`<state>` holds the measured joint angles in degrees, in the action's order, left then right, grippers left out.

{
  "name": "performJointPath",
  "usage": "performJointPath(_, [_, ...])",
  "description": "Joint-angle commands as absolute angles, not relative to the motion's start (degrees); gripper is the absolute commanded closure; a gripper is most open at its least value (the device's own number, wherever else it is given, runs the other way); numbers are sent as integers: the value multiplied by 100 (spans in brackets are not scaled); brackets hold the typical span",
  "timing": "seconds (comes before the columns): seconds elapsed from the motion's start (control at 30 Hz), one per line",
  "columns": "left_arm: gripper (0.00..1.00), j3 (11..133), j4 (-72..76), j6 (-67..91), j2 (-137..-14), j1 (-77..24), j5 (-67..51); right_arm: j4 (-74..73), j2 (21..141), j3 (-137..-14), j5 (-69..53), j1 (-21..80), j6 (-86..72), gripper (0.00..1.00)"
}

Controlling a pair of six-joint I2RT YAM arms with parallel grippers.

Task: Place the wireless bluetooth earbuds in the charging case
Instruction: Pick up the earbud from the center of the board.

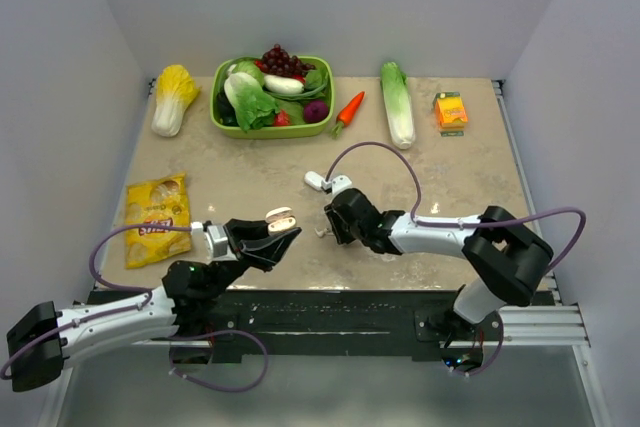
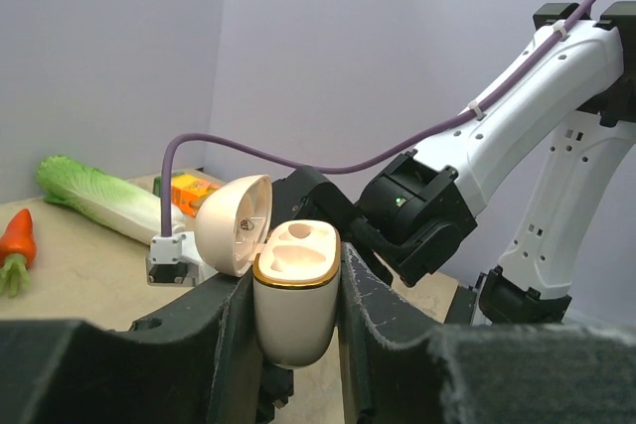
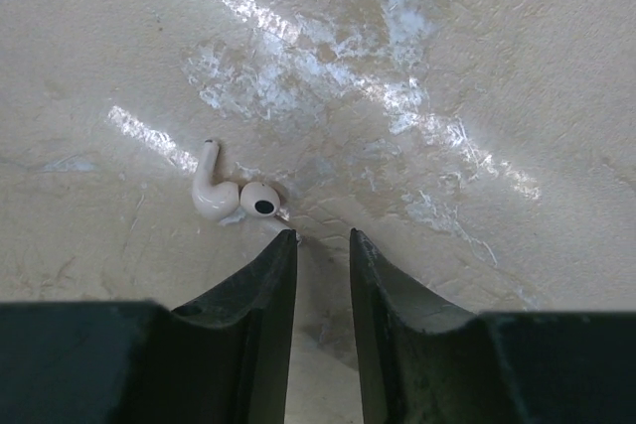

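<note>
My left gripper is shut on the white charging case, holding it upright above the table. Its lid hangs open to the left, and both gold-rimmed wells look empty. From above, the case sits at the tip of the left gripper. Two white earbuds lie side by side on the table: one with its stem up, the other touching my right gripper's left fingertip. The right gripper is low over the table, narrowly open, with nothing between its fingers. From above it faces the case.
At the back stand a green basket of vegetables, a yellow cabbage, a carrot, a long green cabbage and an orange box. A yellow snack bag lies left. A purple cable loops over the right arm.
</note>
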<state>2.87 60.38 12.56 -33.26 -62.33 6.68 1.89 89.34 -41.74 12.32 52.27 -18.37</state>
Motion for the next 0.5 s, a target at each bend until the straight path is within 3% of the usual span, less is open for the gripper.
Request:
performJointPath(0.0, [100, -756, 6109, 1116, -3199, -6258, 730, 448, 9140, -4526, 1494, 5186, -1890, 72])
performJointPath(0.13, [100, -738, 6056, 1116, -3182, -6258, 703, 510, 9237, -4500, 1328, 5186, -1907, 80])
performJointPath(0.47, [100, -782, 6003, 1187, -3138, -6258, 668, 667, 9088, -4157, 1055, 5299, -2083, 83])
